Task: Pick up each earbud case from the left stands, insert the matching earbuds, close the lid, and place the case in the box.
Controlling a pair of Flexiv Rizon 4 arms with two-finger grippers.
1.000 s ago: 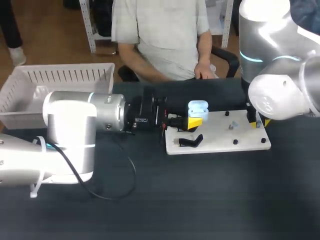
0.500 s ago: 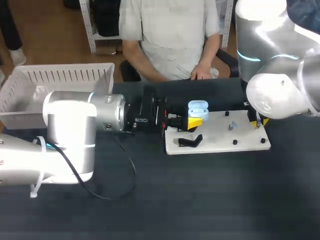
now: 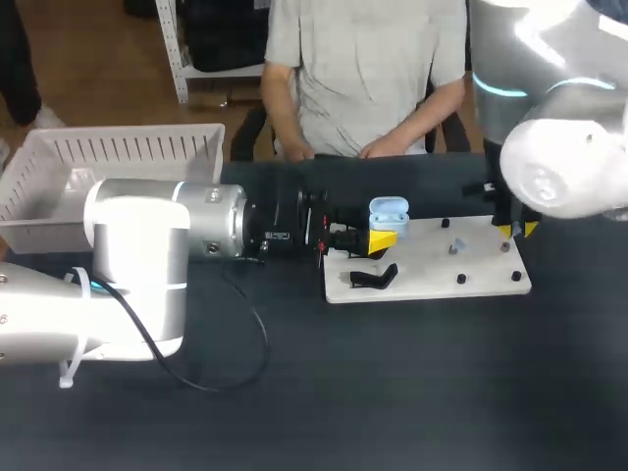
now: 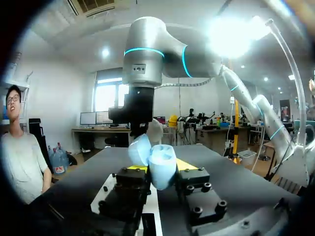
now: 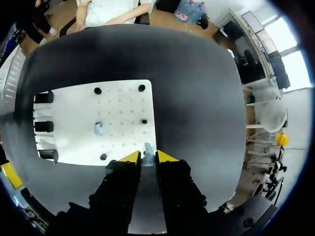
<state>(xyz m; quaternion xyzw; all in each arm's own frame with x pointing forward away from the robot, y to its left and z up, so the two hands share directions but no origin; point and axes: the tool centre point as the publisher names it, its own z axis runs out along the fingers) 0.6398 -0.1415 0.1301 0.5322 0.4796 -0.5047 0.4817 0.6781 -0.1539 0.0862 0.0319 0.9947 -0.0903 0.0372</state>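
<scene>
My left gripper [image 3: 379, 238] reaches over the left end of the white board [image 3: 432, 275], shut on a light blue earbud case [image 3: 389, 210] whose lid stands open. In the left wrist view the case [image 4: 161, 167] sits upright between the yellow tips. My right gripper [image 5: 147, 158] hangs over the board's right edge [image 5: 123, 108], and a small pale blue earbud [image 5: 146, 150] is pinched between its tips. In the head view that gripper [image 3: 517, 231] is partly hidden by its own arm. A second earbud [image 5: 98, 129] stays on the board, also seen as the earbud [image 3: 453, 247] near the middle.
A black stand [image 3: 374, 279] lies on the board's near left corner, with more black stands [image 5: 43, 126] along that end. A white slatted basket [image 3: 118, 157] sits at the back left. A person's hand [image 3: 383, 149] rests at the table's far edge.
My right gripper's fingers closed on the earbud, and the arm shifted slightly right and back from the board's edge. The left arm and case stayed still. The person behind shifted right.
</scene>
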